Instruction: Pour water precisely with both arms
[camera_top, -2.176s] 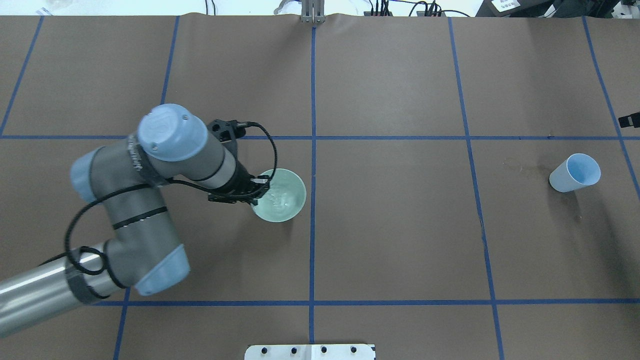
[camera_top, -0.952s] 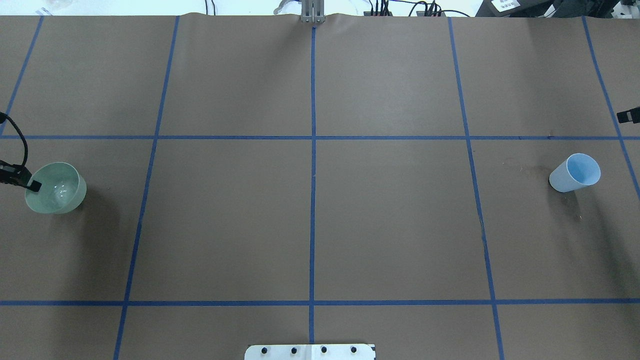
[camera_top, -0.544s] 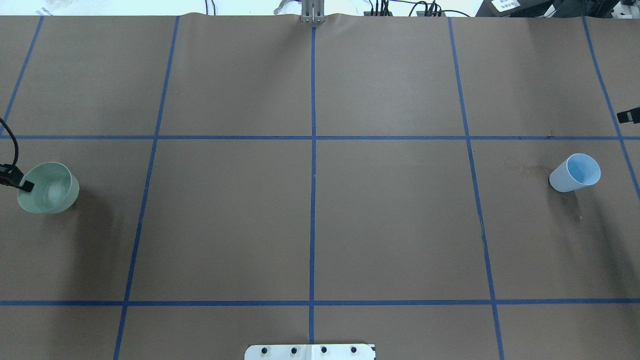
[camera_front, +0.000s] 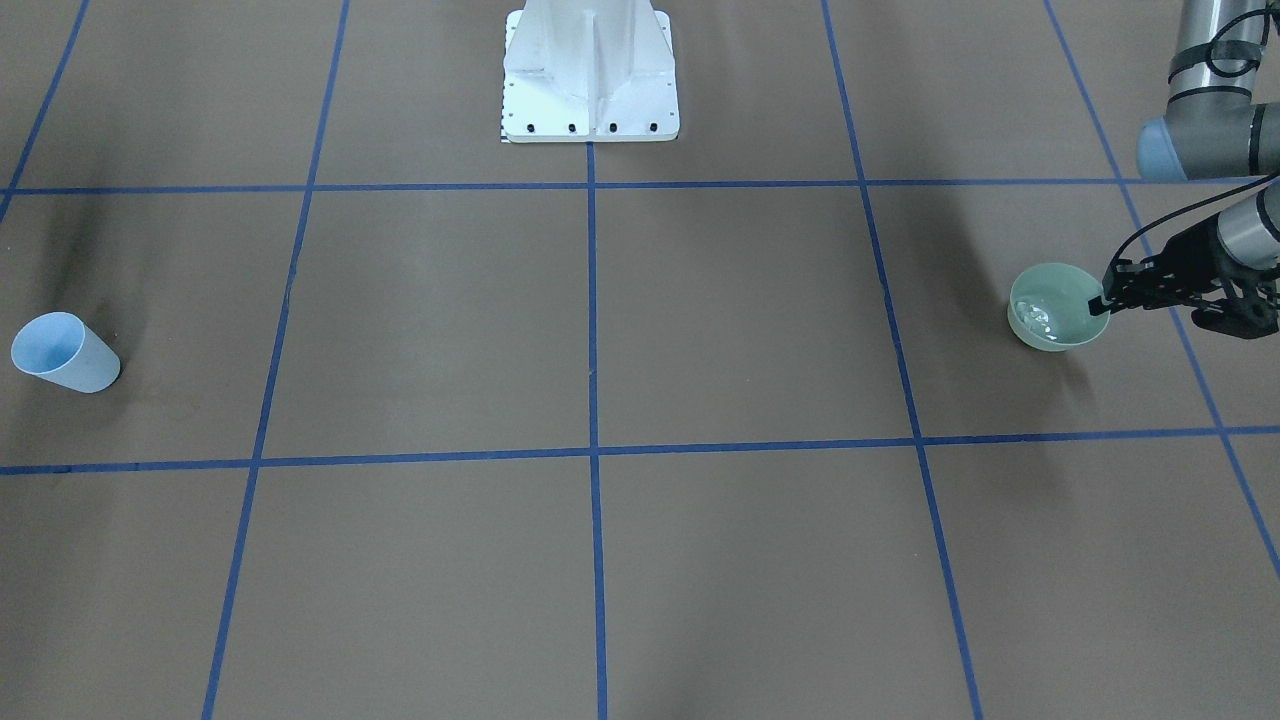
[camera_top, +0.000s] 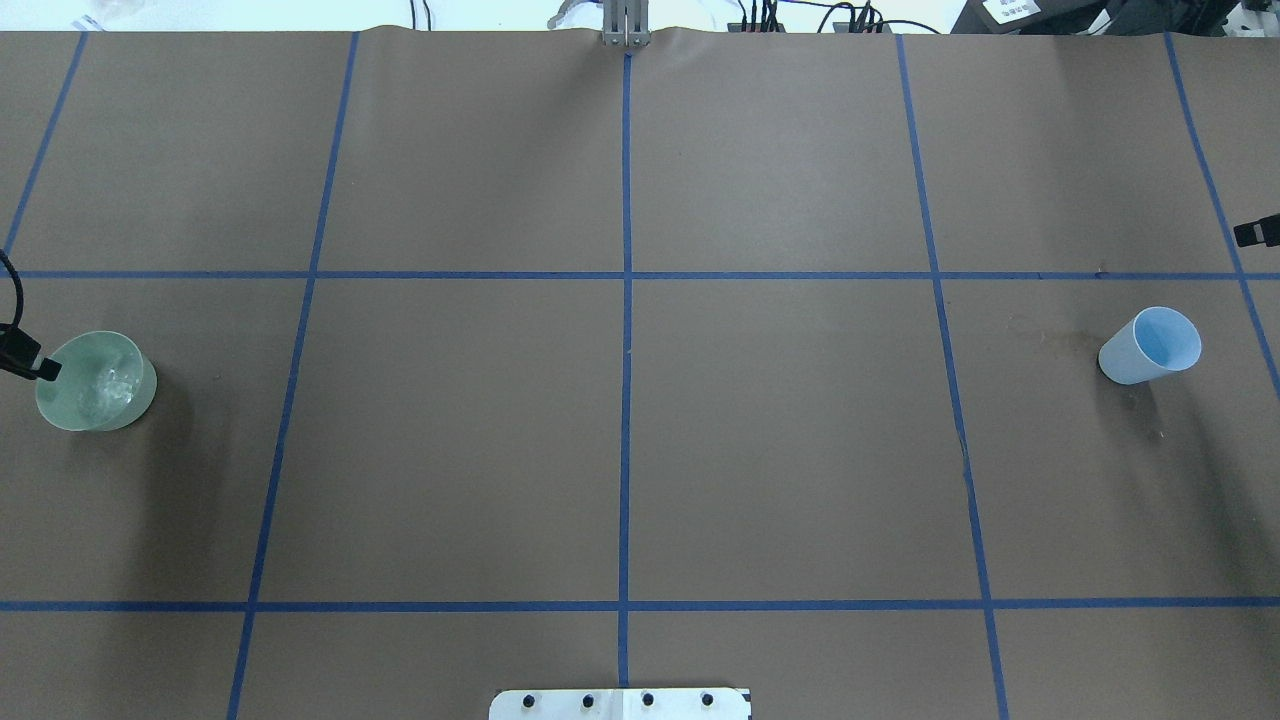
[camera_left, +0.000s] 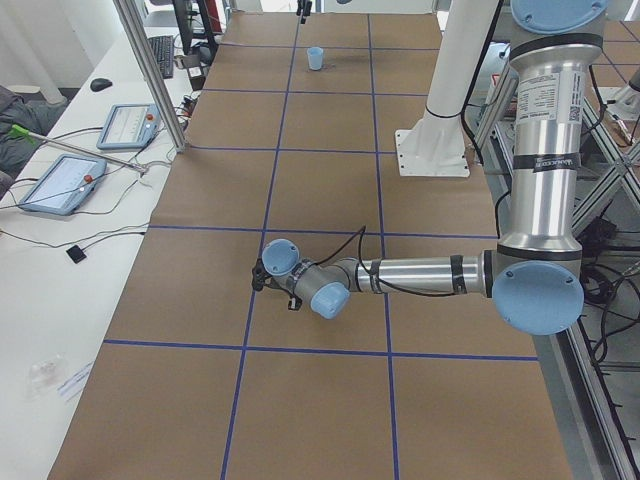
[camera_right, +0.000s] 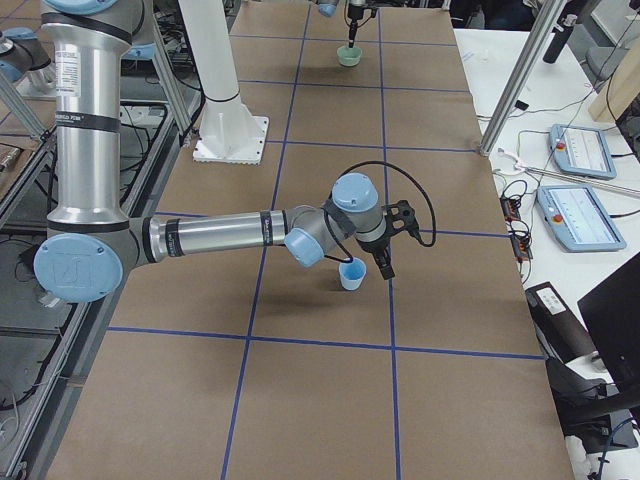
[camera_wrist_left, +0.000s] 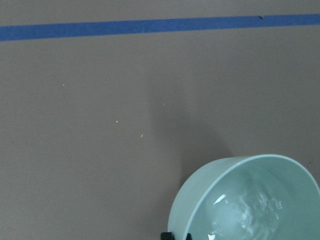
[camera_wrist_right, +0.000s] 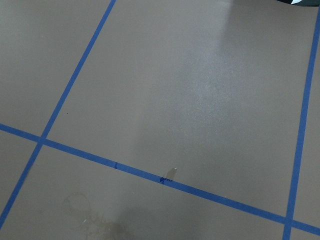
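Left claw (camera_front: 1108, 300), pinching the green bowl (camera_front: 1050, 335) by its rim, has carried it from mid-frame to the overhead view's far left edge, water (camera_front: 1038, 316) rippling inside, well apart from the blue cup (camera_top: 1150, 345), so pouring is evidently not begun; right claw (camera_right: 385, 268) is wide open and empty.

One worktop (camera_top: 780, 450) carried everything. There were two arms, the left arm (camera_left: 540, 150) and the right arm (camera_right: 88, 130). Each ended in one tool, which made two: the left tool (camera_front: 1106, 298) and the right tool (camera_right: 386, 268). There was one white base (camera_front: 590, 75). There was one green bowl (camera_top: 95, 380), one pale blue cup (camera_top: 1150, 345) and one small pool of water (camera_wrist_left: 245, 212). The overhead view showed seven blue tape lines (camera_top: 625, 400), two running across and five running front to back. Two tablets (camera_right: 580, 150) lay on a side desk.
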